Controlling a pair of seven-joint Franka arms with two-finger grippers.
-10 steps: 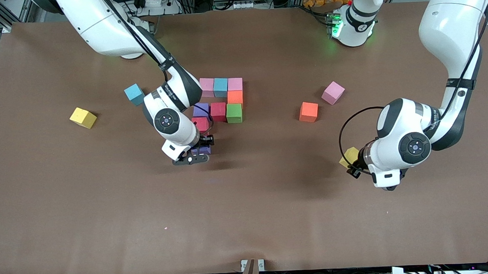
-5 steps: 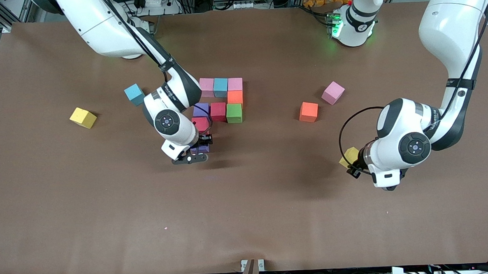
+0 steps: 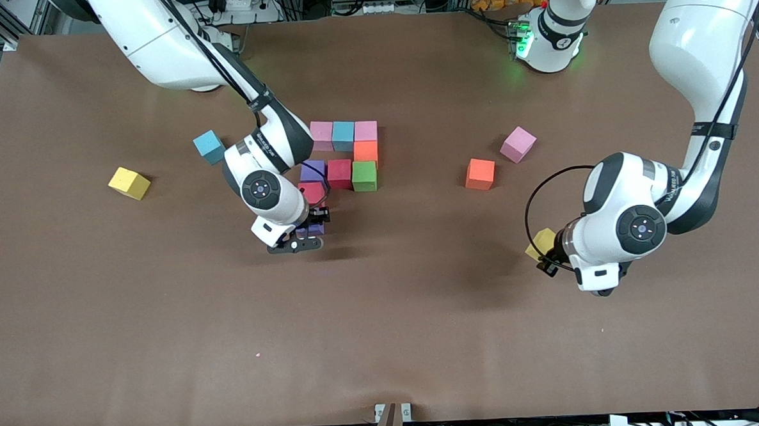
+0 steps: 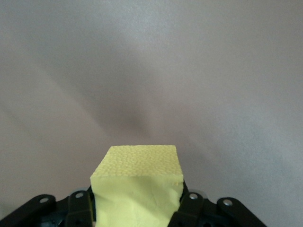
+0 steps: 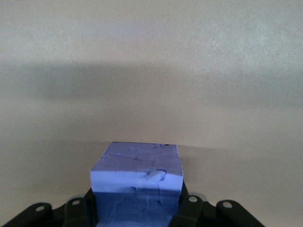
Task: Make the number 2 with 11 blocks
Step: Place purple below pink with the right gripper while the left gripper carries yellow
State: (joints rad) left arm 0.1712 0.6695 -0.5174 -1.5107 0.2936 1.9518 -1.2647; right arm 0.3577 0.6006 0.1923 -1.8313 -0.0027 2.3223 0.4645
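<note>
Front view: right arm's wrist covers most of the held purple block point(image 3: 314, 229) and part of the red block point(image 3: 313, 191) just above it. Second purple block point(image 3: 314, 170) also partly covered by the arm. Left arm's wrist hides much of the yellow block point(image 3: 540, 242); one fingertip partly visible there. Both wrist views: held blocks cut off by frame edge, fingertips hidden against the cube sides.

Even, bright overhead light falls on the brown worktop point(image 3: 168, 350); soft, diffuse shadows pool under both arms; a green lamp glows at the left arm's base point(image 3: 522, 40), tinting the worktop beside it; both wrist views look hazy, their backgrounds washed pale.
</note>
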